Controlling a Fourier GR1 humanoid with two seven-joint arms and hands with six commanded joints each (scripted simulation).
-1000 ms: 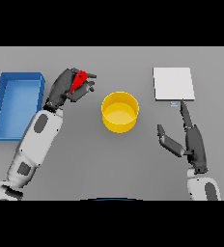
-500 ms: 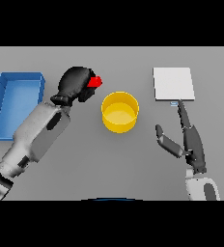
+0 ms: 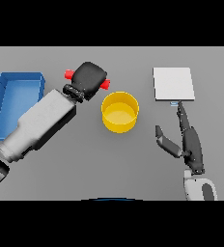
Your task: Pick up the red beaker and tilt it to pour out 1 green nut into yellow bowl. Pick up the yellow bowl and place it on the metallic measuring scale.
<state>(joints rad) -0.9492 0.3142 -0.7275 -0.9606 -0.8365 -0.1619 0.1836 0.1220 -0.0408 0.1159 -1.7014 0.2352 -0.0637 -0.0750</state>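
A blue tray point(image 3: 17, 79) lies at the bench's point(image 3: 85, 169) left. The left robot hand point(image 3: 89, 78) grasps the red beaker point(image 3: 69, 74), mostly hidden, sideways just left of the yellow bowl point(image 3: 119, 112). The right robot hand point(image 3: 187, 137) rests released, fingertips near the metallic measuring scale point(image 3: 174, 83).

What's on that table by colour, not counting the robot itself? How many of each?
Red: 1, the red beaker, held sideways in the left hand.
Yellow: 1, the yellow bowl.
Blue: 1, the blue tray.
Silver-white: 1, the metallic measuring scale, just past the open right hand.
Total: 4 things. No green nut shows.
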